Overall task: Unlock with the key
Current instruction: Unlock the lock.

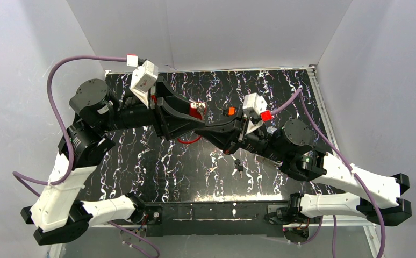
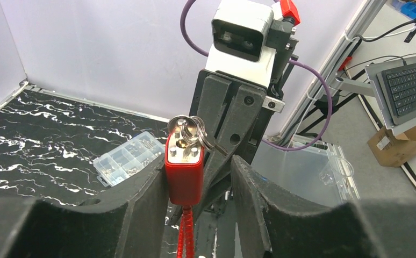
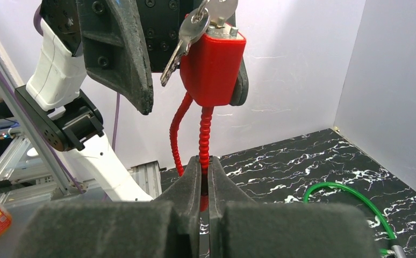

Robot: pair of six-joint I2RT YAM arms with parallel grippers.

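A red padlock (image 2: 184,177) with a red ribbed cable shackle (image 3: 205,131) hangs in the air above the table's middle (image 1: 196,110). A key (image 2: 189,129) sits in its keyhole, with a ring and a second key (image 3: 181,45) dangling beside it. My left gripper (image 2: 199,161) is open around the lock body. The body rests against one finger (image 2: 141,204), with a gap to the other finger (image 2: 259,199). My right gripper (image 3: 205,164) is shut on the red cable below the lock.
Loose keys (image 1: 238,166) lie on the black marbled table (image 1: 141,161) in front of the arms. A clear parts box (image 2: 125,158) sits on the table. A green cable (image 3: 351,207) loops on the table. Grey walls enclose the table.
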